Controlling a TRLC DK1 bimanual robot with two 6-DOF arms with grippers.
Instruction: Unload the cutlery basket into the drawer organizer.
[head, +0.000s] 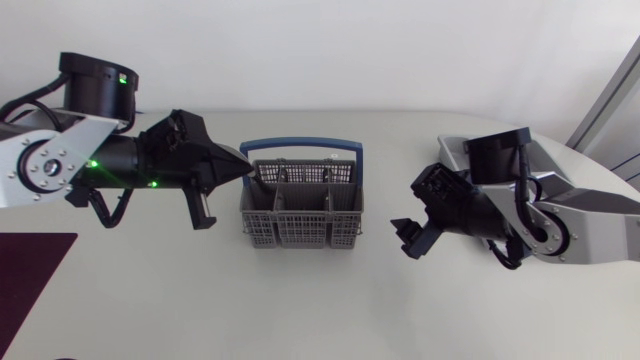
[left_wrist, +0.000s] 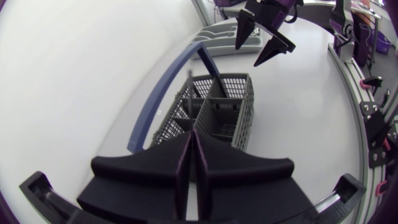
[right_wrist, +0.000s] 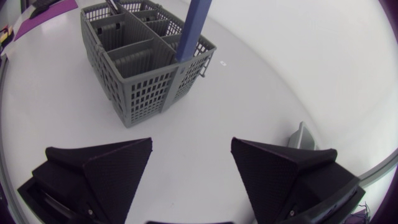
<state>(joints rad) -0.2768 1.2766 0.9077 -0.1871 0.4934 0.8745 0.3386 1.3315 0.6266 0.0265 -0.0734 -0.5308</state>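
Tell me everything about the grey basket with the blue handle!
The basket is grey, plastic-looking mesh with slotted walls and dividers forming several compartments. A blue handle arches over it. It stands upright on the white table. My left tool, shut, points at its end by the handle; whether they touch is unclear. My right tool, open, is apart from it.

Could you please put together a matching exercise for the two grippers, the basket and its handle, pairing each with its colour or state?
Things:
1. left gripper
2. right gripper
3. cutlery basket
4. basket handle

Colours or states:
A. blue
B. fingers wide apart
C. grey lattice walls
D. fingers pressed together

Pairs: 1-D, 2-B, 3-C, 4-A.
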